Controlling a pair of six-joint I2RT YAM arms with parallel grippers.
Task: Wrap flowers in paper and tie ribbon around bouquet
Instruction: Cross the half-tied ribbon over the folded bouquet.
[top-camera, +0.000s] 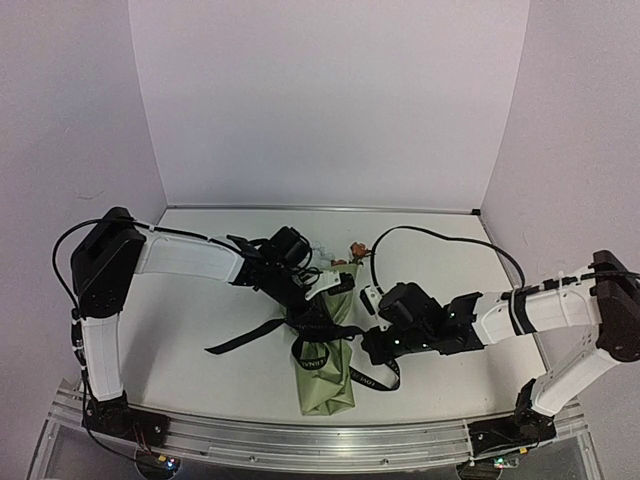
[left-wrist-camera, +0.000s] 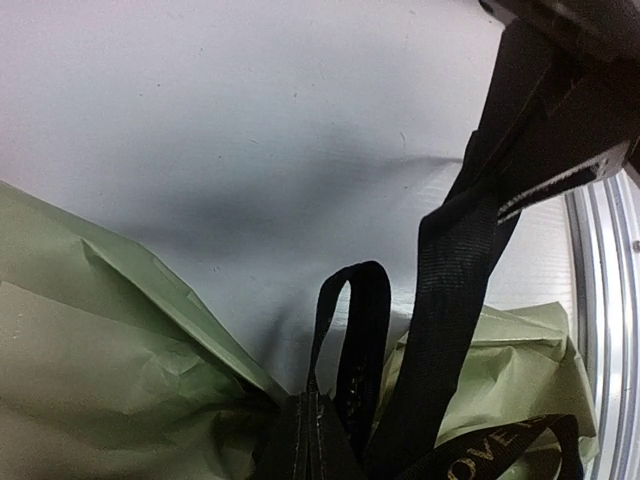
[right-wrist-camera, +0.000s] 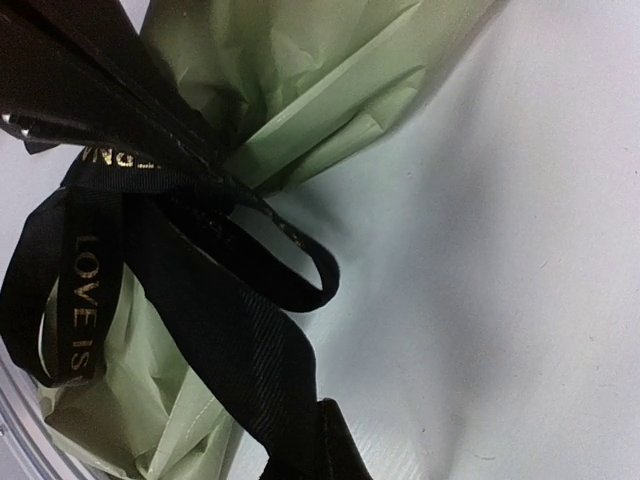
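The bouquet lies mid-table as an olive-green paper (top-camera: 327, 385) cone, its narrow end toward the arms. A few flowers (top-camera: 353, 249) peek out of the far wide end. The black lettered ribbon (top-camera: 245, 338) is wound round the cone's waist, with tails trailing left and right. My left gripper (top-camera: 303, 297) sits over the upper cone. In its wrist view it (left-wrist-camera: 312, 440) is shut on the foot of a ribbon (left-wrist-camera: 450, 290) loop beside the paper (left-wrist-camera: 90, 370). My right gripper (top-camera: 368, 346) (right-wrist-camera: 328, 455) is shut on a taut ribbon (right-wrist-camera: 240, 330) strand next to the paper (right-wrist-camera: 310, 90).
An aluminium rail (top-camera: 300, 440) runs along the table's near edge and shows in the left wrist view as well (left-wrist-camera: 600, 300). White walls close the back and both sides. The two arms meet over the bouquet, their fingers a short way apart.
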